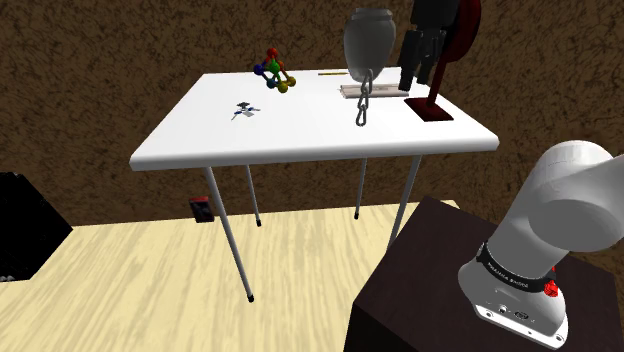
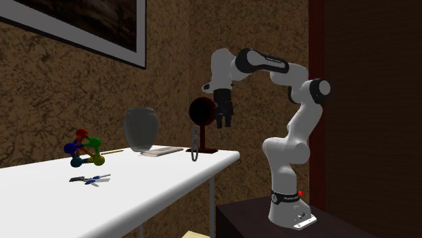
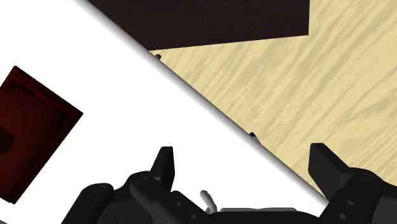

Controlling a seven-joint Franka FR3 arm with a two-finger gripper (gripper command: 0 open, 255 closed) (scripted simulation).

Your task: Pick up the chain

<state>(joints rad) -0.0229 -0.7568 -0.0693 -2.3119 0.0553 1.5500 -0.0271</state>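
Note:
The chain [image 1: 364, 100] is a short run of grey links standing on end on the white table [image 1: 300, 135], in front of a grey vase [image 1: 368, 40]. In the second exterior view the chain [image 2: 194, 146] stands between the vase [image 2: 141, 128] and a dark red stand [image 2: 201, 113]. My black gripper [image 1: 415, 82] hangs above the table, to the chain's right in the shoulder view and higher than it. The gripper [image 2: 223, 124] is open. In the wrist view the gripper [image 3: 248, 168] has nothing between its fingers and looks down over the table's edge.
The dark red stand [image 1: 440, 60], with a round disc on a flat base [image 3: 32, 133], is close beside the gripper. A coloured ball-and-stick toy [image 1: 273, 72], a small scissors-like object [image 1: 242, 110], a pencil [image 1: 333, 73] and a flat book [image 1: 352, 90] share the table. Wooden floor [image 3: 305, 95] lies below.

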